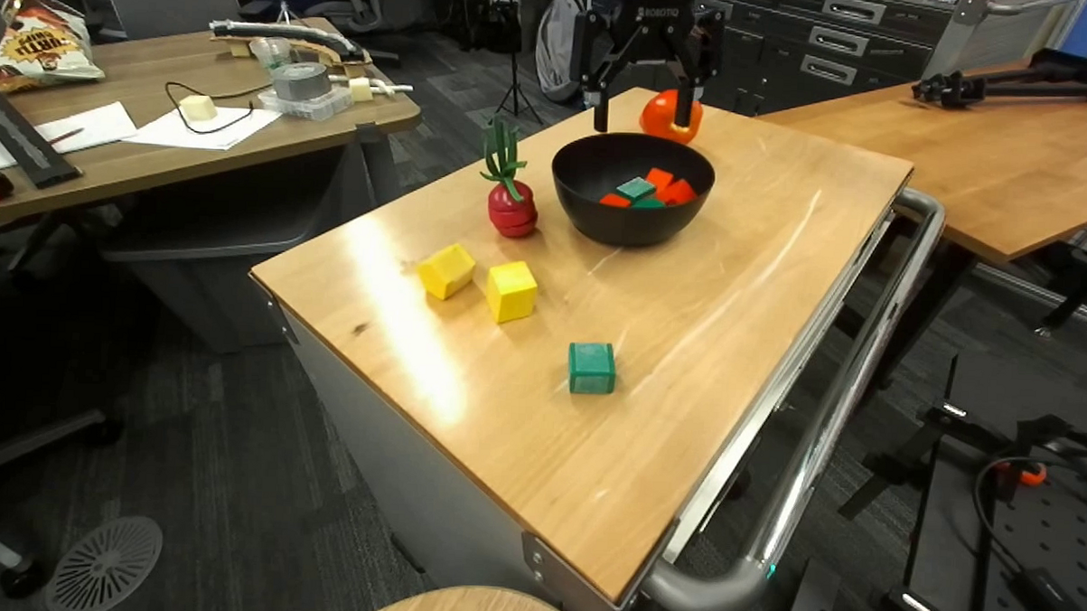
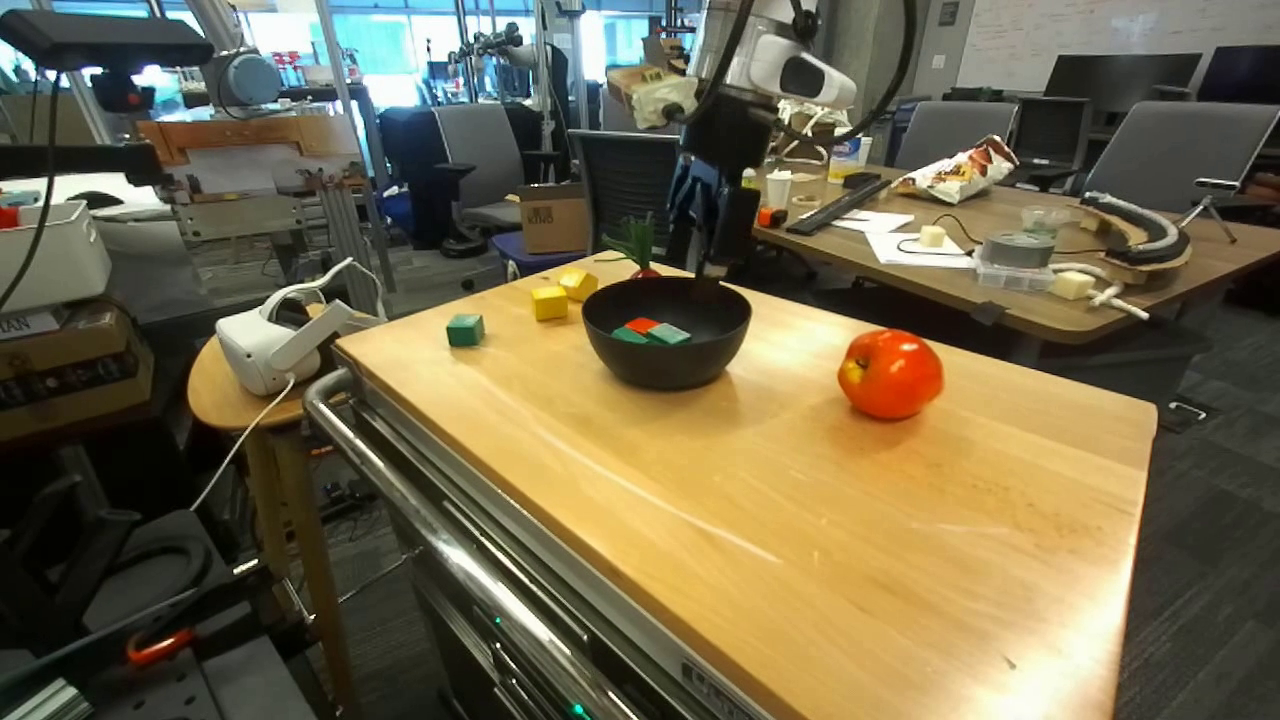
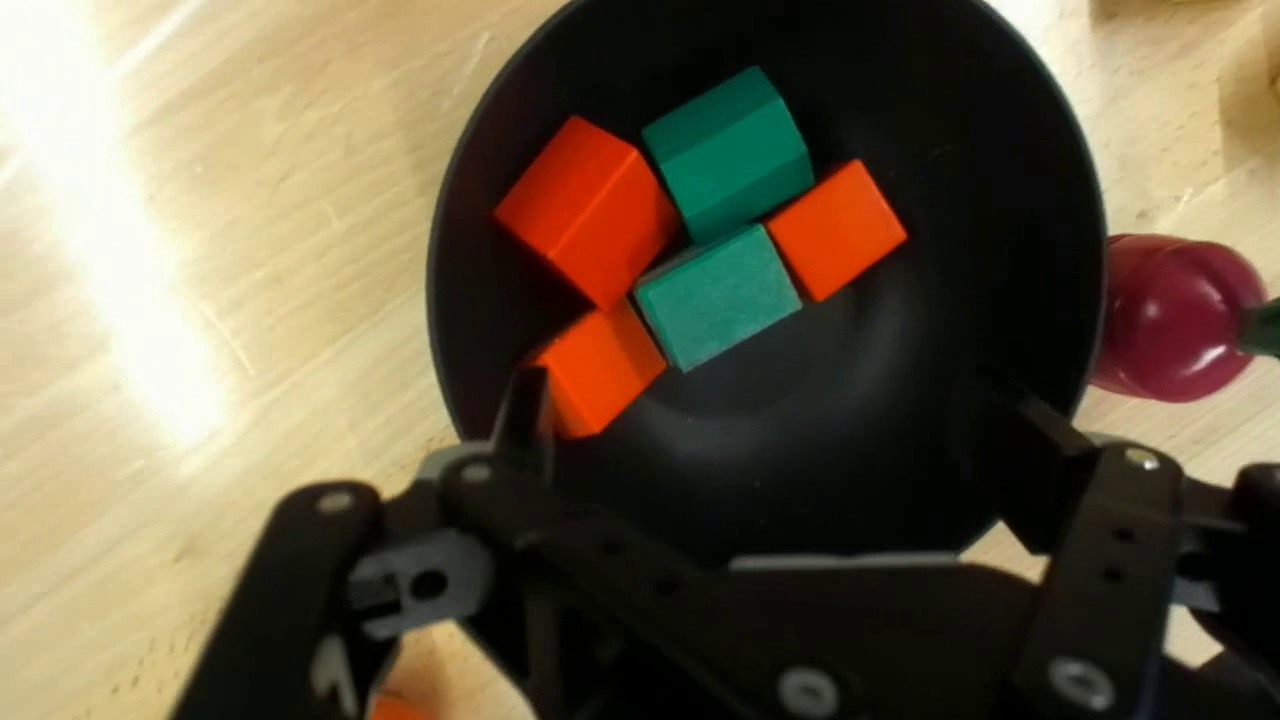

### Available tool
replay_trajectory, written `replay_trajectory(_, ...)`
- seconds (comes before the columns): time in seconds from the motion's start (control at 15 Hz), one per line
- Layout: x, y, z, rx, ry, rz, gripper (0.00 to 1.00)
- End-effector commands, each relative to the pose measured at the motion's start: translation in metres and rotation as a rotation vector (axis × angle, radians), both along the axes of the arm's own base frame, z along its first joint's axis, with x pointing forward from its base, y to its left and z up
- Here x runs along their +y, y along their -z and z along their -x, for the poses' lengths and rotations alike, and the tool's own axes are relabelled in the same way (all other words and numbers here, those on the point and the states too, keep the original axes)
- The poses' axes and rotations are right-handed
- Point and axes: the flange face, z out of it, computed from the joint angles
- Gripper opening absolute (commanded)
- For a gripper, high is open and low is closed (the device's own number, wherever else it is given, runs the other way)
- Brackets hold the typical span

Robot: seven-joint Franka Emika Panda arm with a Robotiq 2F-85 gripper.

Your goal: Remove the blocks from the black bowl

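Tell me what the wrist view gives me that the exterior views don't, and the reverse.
Only the wrist view: near-full outlines of the five blocks in the black bowl, three orange-red and two green; from outside, the bowl's wall partly hides them.

Only the exterior views: the loose green block and the snack bag, each visible in both.

Shared: the bowl with blocks in it, the dark-red radish-like piece beside it, and the gripper, open over the bowl.
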Motion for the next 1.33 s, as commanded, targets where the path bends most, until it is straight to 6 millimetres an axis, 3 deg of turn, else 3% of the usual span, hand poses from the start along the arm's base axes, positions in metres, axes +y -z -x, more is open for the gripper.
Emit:
replay_trajectory(0.0, -0.006, 0.017, 0.000, -0.007, 0.096, 0.006, 0.99)
replay_trajectory(0.2, -0.005, 0.026, 0.001, -0.016, 0.135, 0.026, 0.89)
replay_trajectory(0.27, -0.003, 0.026, 0.002, -0.017, 0.146, 0.029, 0.80)
replay_trajectory(0.4, 0.000, 0.027, 0.002, -0.024, 0.159, 0.054, 0.78)
replay_trajectory(0.47, 0.002, 0.028, 0.002, -0.026, 0.166, 0.070, 0.72)
replay_trajectory(0.6, 0.005, 0.032, 0.001, -0.026, 0.186, 0.118, 0.75)
replay_trajectory(0.73, 0.011, 0.035, 0.002, -0.019, 0.211, 0.169, 0.85)
replay_trajectory(0.8, 0.014, 0.037, 0.002, -0.013, 0.222, 0.189, 0.96)
replay_trajectory(1.0, 0.027, 0.043, 0.004, 0.005, 0.259, 0.237, 1.00)
replay_trajectory(1.27, 0.047, 0.052, 0.004, 0.025, 0.297, 0.246, 0.90)
